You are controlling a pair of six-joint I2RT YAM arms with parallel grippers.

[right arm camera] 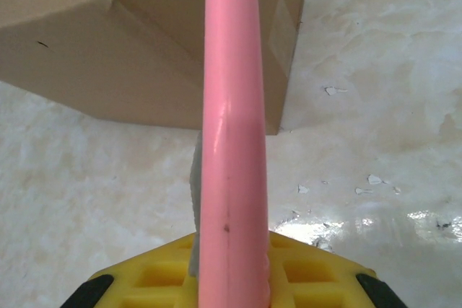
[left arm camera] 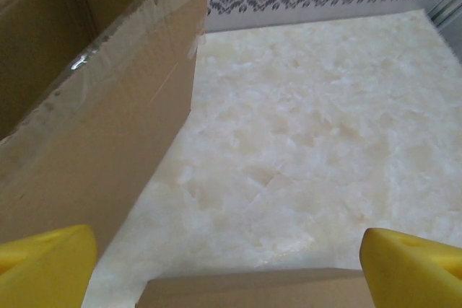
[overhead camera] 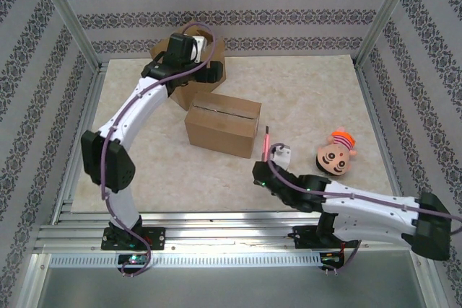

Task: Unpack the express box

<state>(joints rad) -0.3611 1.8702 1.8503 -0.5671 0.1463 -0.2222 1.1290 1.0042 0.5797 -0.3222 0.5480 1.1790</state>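
One box point(overhead camera: 222, 124) lies just beyond right hand point(overhead camera: 268, 166).

The left arm point(overhead camera: 137, 110) rises from its base and bends forward at the elbow, wrist pitched down. The left gripper point(left arm camera: 227, 268) has its yellow padded fingers point(left arm camera: 43, 268) spread wide. The right arm point(overhead camera: 361, 207) lies low, stretched leftward. The right gripper point(right arm camera: 231, 283) is clamped on a slim pink rod point(right arm camera: 231, 106), which juts straight out past its fingertips.
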